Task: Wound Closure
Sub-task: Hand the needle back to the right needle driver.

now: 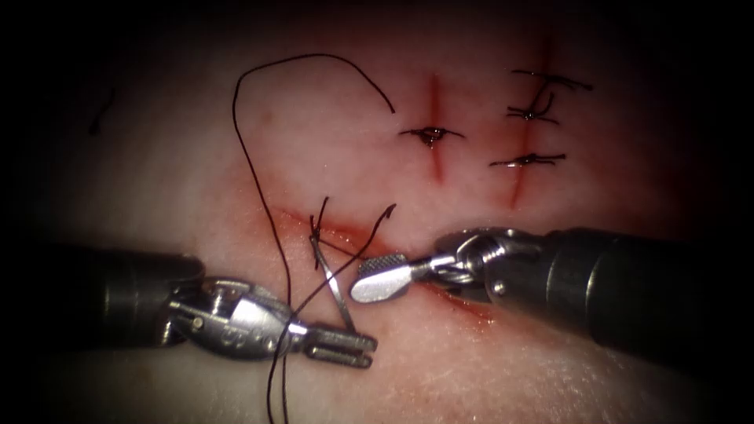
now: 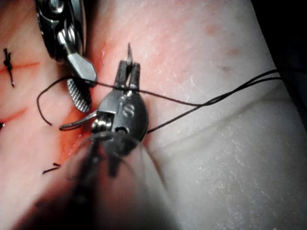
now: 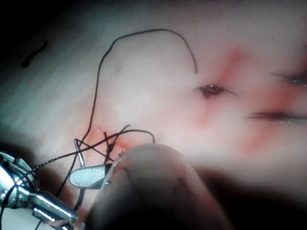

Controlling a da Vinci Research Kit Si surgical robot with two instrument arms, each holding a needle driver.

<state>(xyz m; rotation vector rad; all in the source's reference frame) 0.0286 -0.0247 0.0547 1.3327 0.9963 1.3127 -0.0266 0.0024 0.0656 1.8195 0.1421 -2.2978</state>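
- the left arm's tool (image 1: 345, 345) comes in from the lower left of the endoscope frame, its two jaws closed on the needle (image 1: 334, 286) near one end of its curve.
- the needle rises from those jaws up and to the left toward the cut (image 1: 330, 234); its far end sits at the cut's left part beside a small knot (image 1: 315, 232), and i cannot tell whether the tip is in the tissue (image 1: 196, 180).
- in the left wrist view the same tool (image 2: 128, 76) grips the needle (image 2: 76, 123), with a short sharp end sticking out past the jaws.
- the right arm's tool (image 1: 382, 275) enters from the right of the endoscope frame and lies over the cut's middle, jaws parted and holding nothing; one jaw shows as a flat pale blade and the ridged one just above it.
- the thread (image 1: 259, 188) runs from the bottom edge past the left tool, climbs the left of the frame and arcs over to a free end in the upper middle.
- two short thread tails stick up from the knot at the cut.
- red fluid (image 1: 463, 302) stains the cut, thickest under the right tool.
- in the upper right of the endoscope frame two more cuts carry finished stitches (image 1: 430, 134).
- a loose cut end of thread (image 1: 100, 118) lies in the upper left.
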